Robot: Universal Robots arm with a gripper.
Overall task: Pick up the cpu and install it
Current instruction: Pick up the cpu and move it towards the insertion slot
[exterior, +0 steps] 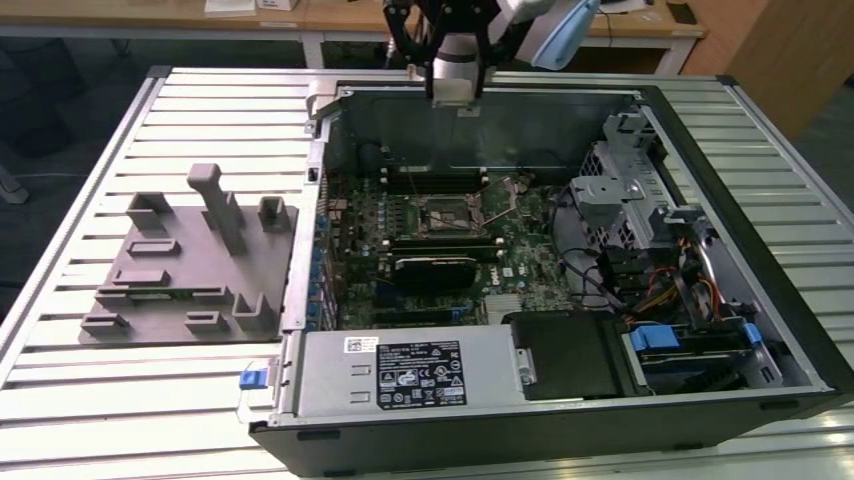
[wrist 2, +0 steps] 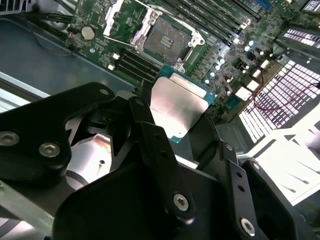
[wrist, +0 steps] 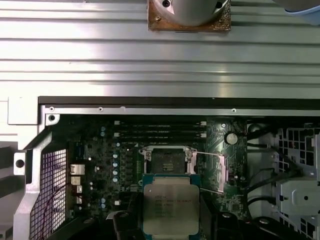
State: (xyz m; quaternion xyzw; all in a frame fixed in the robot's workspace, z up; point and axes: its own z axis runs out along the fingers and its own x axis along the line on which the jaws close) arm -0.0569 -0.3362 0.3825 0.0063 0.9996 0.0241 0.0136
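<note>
1. Now: your gripper [exterior: 455, 98] hangs at the top centre of the exterior view, above the back wall of the open computer case [exterior: 801, 330].
2. Tool state: its fingers [wrist 2: 152, 145] are clenched on the chip [wrist 2: 177, 107], pinching it by two opposite edges. The hold looks even in both wrist views.
3. Chip location: it is in the air between the fingers with its metal lid facing the first wrist view [wrist: 170, 207], touching nothing else. By my reading it is well apart from the socket [exterior: 447, 212], which sits near the middle of the exterior view on the circuit board [exterior: 534, 260].
4. Socket check: in the second wrist view the socket [wrist 2: 167, 37] appears open, with its frame flipped back. A wire lever [wrist: 207, 172] lies just beside it. Treat both as obstacles.
5. Carry the chip flat. I judge that a dipped corner would meet the contact field first and do damage.
6. Square the chip's edges to the socket frame. In the first wrist view they look roughly parallel already. The corner mark is too small to tell, so confirm orientation by other means.
7. Leave the squeeze as it is, because the thin border offers little to grip and gains nothing from more force.
</note>
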